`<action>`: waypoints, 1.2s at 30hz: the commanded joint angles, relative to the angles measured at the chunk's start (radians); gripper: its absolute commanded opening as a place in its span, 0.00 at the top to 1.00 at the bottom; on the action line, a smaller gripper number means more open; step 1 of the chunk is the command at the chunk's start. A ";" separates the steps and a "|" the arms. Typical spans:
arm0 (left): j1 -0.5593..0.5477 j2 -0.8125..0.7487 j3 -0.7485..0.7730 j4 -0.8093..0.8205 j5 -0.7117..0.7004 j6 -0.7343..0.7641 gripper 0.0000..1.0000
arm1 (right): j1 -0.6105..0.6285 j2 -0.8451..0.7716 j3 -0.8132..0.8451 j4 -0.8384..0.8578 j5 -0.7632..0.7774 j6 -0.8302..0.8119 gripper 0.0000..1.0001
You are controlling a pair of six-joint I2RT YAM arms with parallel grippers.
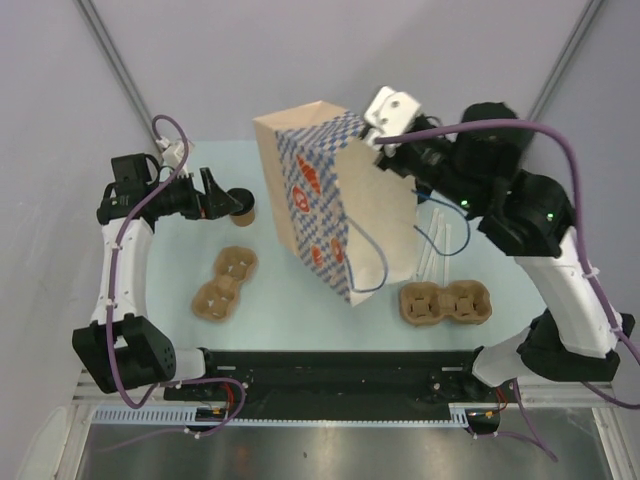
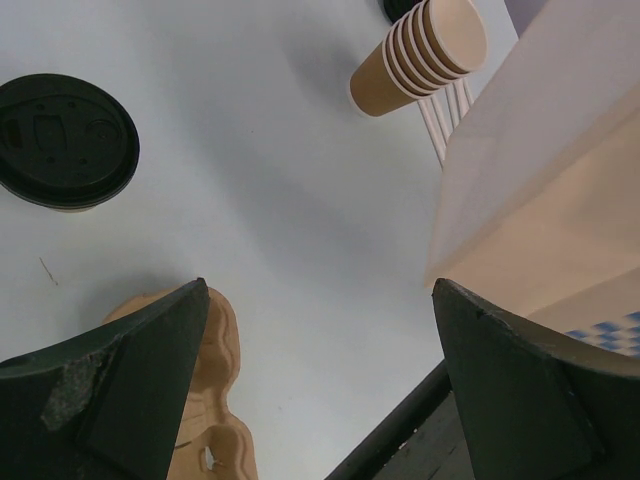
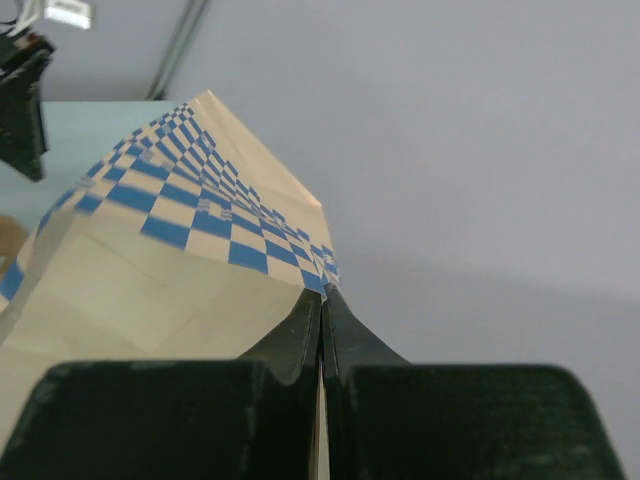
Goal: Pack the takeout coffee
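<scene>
My right claw [image 3: 322, 322] is clenched on the upper edge of the paper bag [image 1: 318, 200], the two fingers pressed together with the paper between them. The bag has a blue check print and hangs above the middle of the surface [image 1: 320, 322], with its mouth at the top. My left claw [image 2: 320, 385] is released, its fingers [image 2: 110, 400] wide apart with nothing between them. The takeout coffee [image 2: 65, 140] stands just ahead of it on the left side of the surface, upright, black lid on, not between the fingers. Under the left claw lies a pulp cup carrier [image 2: 212, 400]. Near the bag a stack of lidless cups [image 2: 420, 52] stands upright. A second carrier [image 1: 447, 303] lies to the right of the bag, with white straws [image 1: 440, 240] beside it.
</scene>
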 commanded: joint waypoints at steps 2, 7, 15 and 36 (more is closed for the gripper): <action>0.008 -0.046 0.040 0.021 0.000 -0.025 0.00 | 0.197 0.081 -0.005 -0.029 0.300 0.087 1.00; 0.028 -0.061 0.022 0.033 -0.008 -0.036 0.00 | 0.269 0.149 0.010 -0.098 0.438 0.135 1.00; 0.045 -0.057 -0.009 0.065 0.021 -0.075 0.00 | 0.289 0.271 0.127 -0.394 0.373 0.369 1.00; 0.128 0.166 0.146 -0.570 -0.140 0.892 0.00 | 0.114 0.382 0.115 -0.383 0.049 0.345 1.00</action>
